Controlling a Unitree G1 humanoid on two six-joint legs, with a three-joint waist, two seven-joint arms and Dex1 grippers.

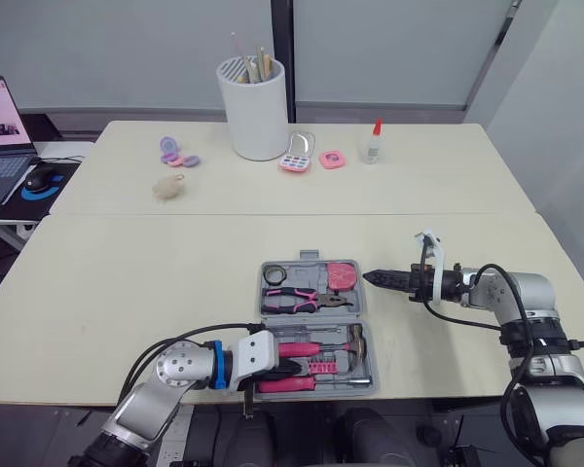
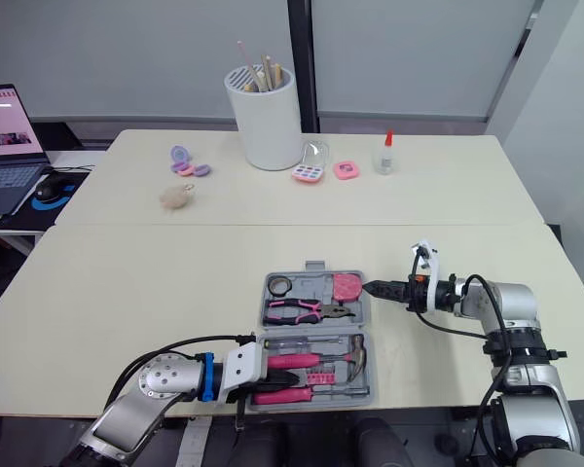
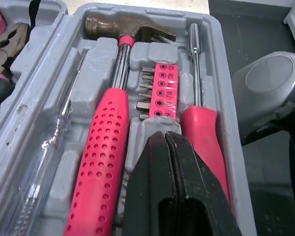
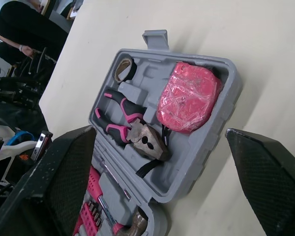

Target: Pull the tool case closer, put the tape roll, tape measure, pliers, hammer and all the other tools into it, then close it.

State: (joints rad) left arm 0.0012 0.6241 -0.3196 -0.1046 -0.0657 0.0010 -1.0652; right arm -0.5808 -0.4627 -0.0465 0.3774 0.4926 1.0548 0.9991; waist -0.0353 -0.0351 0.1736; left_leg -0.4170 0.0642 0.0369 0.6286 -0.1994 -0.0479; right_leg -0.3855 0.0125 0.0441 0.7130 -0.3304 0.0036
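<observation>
Case (image 4: 201,147) is at the near desk (image 1: 127,282) edge w/ tape roll (image 4: 123,69), tape measure (image 4: 187,98), pliers (image 4: 132,130), hammer (image 3: 108,147) etc all in; left fingers (image 3: 187,187) pressed together, right fingers (image 4: 64,167) spread, just closing to go imo

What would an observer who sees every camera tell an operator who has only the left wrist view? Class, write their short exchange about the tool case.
Operator: I see the hammer and a screwdriver lying in the case. Is the tape roll packed?
Observer: Yes, the tape roll lies in the far half, in its left corner.
Operator: Where is the right hand?
Observer: The right hand is open, just right of the case, beside the pink tape measure.
</observation>
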